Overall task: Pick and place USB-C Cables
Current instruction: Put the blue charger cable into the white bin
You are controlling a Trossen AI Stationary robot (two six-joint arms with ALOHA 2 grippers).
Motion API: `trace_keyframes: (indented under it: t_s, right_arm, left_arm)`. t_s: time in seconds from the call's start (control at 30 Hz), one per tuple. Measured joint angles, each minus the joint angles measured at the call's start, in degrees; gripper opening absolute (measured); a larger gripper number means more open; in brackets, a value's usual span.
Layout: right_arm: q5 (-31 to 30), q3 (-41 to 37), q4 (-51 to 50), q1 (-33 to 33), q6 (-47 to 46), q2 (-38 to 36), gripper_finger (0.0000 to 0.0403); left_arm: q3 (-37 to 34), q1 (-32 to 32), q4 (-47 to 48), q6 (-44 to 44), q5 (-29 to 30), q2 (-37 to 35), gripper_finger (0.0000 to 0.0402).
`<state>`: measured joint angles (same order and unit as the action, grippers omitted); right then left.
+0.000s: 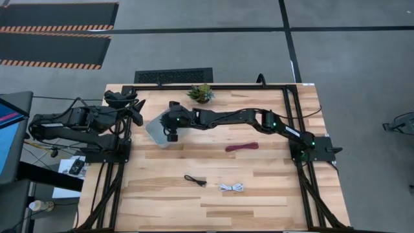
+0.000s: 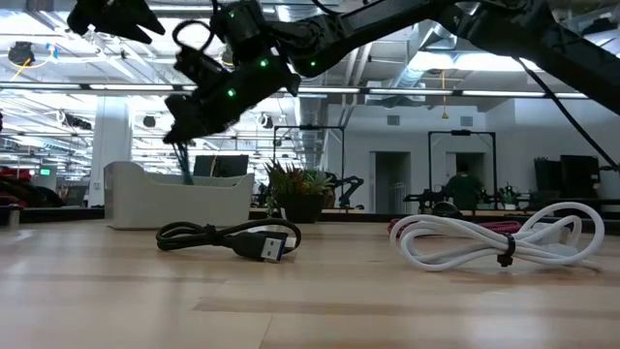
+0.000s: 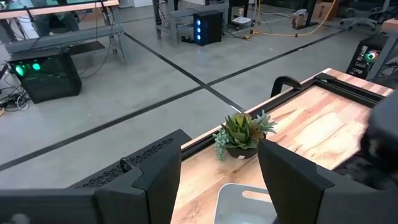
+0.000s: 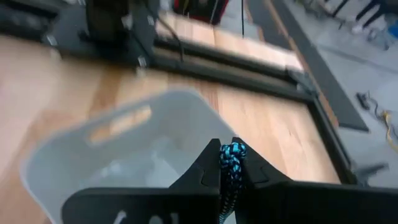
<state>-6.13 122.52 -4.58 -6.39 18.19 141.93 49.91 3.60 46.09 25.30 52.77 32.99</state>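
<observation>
My right gripper (image 1: 171, 134) (image 4: 231, 169) hangs over the clear bin (image 1: 158, 131) (image 4: 118, 146), shut on the teal cable (image 4: 232, 155). In the low view the right gripper (image 2: 184, 128) is above the bin (image 2: 179, 199), and a thin strand of the cable (image 2: 185, 163) drops toward it. The maroon cable (image 1: 242, 147), the black cable (image 1: 195, 180) (image 2: 232, 238) and the white cable (image 1: 231, 188) (image 2: 494, 238) lie flat on the table. My left gripper (image 1: 132, 107) (image 3: 219, 155) waits, open, raised beside the bin's left far corner. My right gripper pinches a loop of the teal cable's bundle (image 4: 233, 151) between its two fingers, and the loop shows just past the fingertips. The fingers reach in at a slant over the bin's open top. The cable is lifted clear and hangs below the fingers.
A small potted plant (image 1: 201, 92) (image 3: 242, 132) stands near the far edge, just beyond the bin. Black frame rails (image 1: 288, 116) run along the table's far, left and right sides. Bare wood lies between the bin and the three loose cables.
</observation>
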Motion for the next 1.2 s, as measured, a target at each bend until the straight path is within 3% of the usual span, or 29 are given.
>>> trace_keyframes:
  t_s: [0.3, 0.57, 0.9, 1.2]
  right_arm:
    - [0.63, 0.00, 6.34, 0.42, -7.79, -0.01, 0.0022]
    - [6.16, -0.02, 6.80, -1.28, -18.09, -0.46, 0.0022]
    - [12.30, -0.02, 8.08, -2.45, -22.96, -0.46, 0.0022]
    - [12.63, -0.02, 7.65, -2.25, -22.92, -0.46, 0.0022]
  left_arm:
    - [0.02, 0.00, 1.33, 0.00, 0.17, 0.00, 0.0203]
    - [0.02, 0.00, 2.37, 0.93, -1.80, -0.01, 0.0203]
    - [0.02, 0.02, 4.52, 1.57, -1.43, -0.04, 0.0203]
    - [0.02, 0.02, 5.10, 2.20, -1.66, -0.92, 0.0203]
